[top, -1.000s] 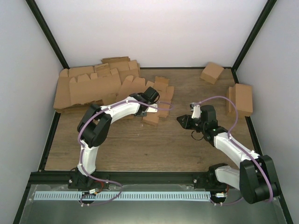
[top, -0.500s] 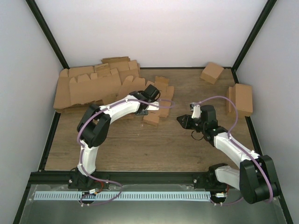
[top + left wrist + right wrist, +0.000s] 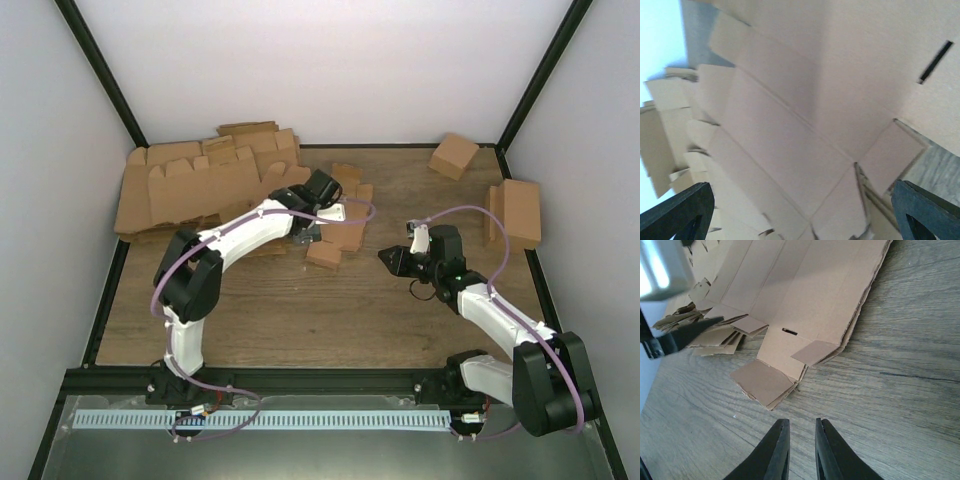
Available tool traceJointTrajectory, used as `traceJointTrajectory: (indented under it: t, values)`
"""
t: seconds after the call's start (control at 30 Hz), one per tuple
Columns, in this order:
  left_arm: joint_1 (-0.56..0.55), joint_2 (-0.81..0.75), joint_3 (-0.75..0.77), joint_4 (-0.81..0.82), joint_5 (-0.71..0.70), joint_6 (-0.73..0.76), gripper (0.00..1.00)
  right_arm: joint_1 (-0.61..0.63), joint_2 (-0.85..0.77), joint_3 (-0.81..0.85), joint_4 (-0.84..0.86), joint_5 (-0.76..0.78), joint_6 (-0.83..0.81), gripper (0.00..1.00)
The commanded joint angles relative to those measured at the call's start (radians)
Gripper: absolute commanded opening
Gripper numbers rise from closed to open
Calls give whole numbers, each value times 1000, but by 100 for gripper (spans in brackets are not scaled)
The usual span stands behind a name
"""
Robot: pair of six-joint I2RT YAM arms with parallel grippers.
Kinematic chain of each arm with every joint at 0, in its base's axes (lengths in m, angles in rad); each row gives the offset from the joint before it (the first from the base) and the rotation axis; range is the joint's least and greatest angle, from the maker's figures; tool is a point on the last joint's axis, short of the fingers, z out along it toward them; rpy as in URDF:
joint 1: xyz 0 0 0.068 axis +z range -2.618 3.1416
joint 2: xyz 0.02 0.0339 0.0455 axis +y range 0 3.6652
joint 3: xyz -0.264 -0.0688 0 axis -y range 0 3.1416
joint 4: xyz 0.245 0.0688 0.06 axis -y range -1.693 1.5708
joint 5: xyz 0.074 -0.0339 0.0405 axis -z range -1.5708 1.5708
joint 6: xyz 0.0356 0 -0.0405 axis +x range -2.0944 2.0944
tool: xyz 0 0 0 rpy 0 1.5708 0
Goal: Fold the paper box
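Showing the left gripper (image 3: 802, 217) with fingers spread wide, held over the paper box (image 3: 352, 233), which lies flat and unfolded on the wooden table (image 3: 280, 310) at centre of the overhead frame, just right of a pile of blanks (image 3: 195, 185). Right gripper (image 3: 801, 450), right of centre, hovers above bare wood, fingers almost together, clamping nothing.

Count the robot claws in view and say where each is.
2. The left claw is open over the flat paper box mid-table; the right claw, holding nothing, hangs above bare table beside it.
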Motion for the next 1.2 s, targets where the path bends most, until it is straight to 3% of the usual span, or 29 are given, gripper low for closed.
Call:
traceJointTrajectory:
  t: [0.0, 0.1, 0.37, 0.73, 0.83, 1.03, 1.17]
  values:
    - [-8, -63, 52, 28, -106, -14, 100, -4, -11, 42, 8, 9, -9, 17]
    - [-10, -46, 70, -47, -231, -29, 100, -5, -10, 42, 5, 10, -7, 17]
    - [-11, -181, -63, 93, -232, 7, 100, -4, -19, 38, 6, 4, -3, 17]
    - [-13, -435, -156, 275, 52, -115, 100, -4, -27, 32, 7, 7, 5, 17]
    - [-30, -457, -152, 232, 73, -109, 100, -4, -24, 35, 8, 8, 8, 16]
    - [-112, -388, -110, 181, -250, -124, 100, -4, -17, 37, 12, 13, 8, 16]
    - [-95, -300, -18, 159, -290, -387, 100, -4, -6, 37, 20, 11, 11, 17]
